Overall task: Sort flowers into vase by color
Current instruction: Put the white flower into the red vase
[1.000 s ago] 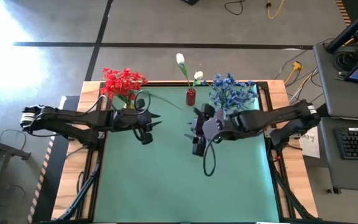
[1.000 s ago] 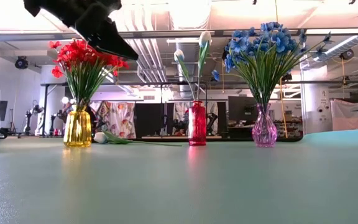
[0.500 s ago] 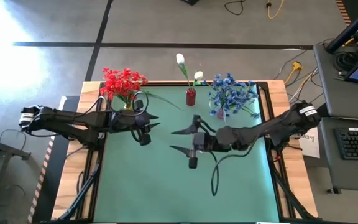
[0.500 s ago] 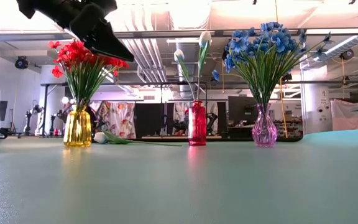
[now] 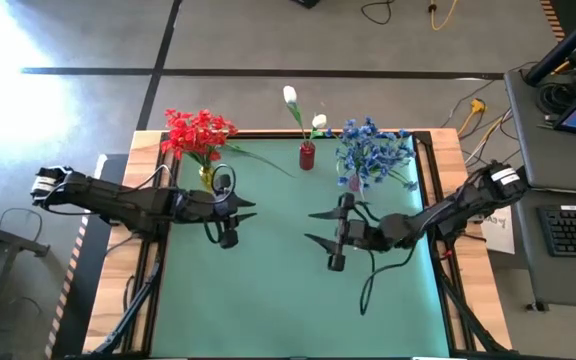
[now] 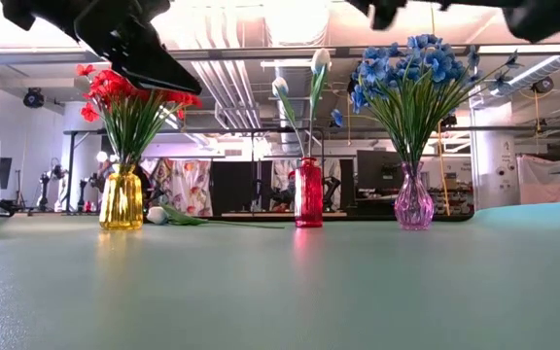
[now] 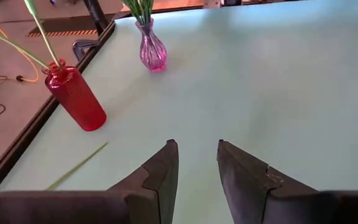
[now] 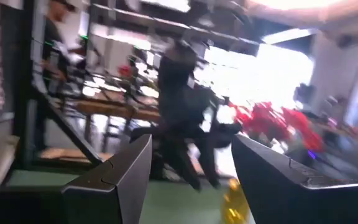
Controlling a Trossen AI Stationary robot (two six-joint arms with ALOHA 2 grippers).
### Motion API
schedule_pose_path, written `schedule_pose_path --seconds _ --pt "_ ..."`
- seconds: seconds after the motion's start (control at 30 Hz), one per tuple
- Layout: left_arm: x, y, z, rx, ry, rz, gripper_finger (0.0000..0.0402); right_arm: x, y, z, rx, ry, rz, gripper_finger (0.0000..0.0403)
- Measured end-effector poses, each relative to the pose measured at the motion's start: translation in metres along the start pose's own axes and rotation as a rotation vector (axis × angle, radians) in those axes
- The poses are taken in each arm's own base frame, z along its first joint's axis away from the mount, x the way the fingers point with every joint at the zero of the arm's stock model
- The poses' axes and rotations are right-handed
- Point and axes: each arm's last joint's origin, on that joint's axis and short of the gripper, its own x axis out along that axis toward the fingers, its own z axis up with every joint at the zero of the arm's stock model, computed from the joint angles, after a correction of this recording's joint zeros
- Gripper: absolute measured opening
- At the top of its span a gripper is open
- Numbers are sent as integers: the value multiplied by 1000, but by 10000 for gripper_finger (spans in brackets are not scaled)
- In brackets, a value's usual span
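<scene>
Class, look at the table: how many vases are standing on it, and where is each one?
3, all along the far edge: a yellow vase with red blooms on the left, a red vase with white buds in the middle, a pink vase with blue sprays on the right.

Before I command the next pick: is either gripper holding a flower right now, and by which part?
Nothing is held. The left gripper and the right gripper both hang open and empty above the mat. One white flower lies loose between the yellow and red vases.
</scene>
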Motion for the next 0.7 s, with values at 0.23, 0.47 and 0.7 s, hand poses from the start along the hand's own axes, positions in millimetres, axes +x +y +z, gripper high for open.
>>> schedule_pose_path --seconds 0.23,0.47,0.7 --pt "-1 3 3 43 -21 67 100 -5 3 -13 5 173 -159 215" --pt "-1 5 3 46 -15 158 100 -6 10 -3 35 178 -151 214" --pt "-1 5 5 44 -39 159 100 -2 10 -26 260 247 -194 214"
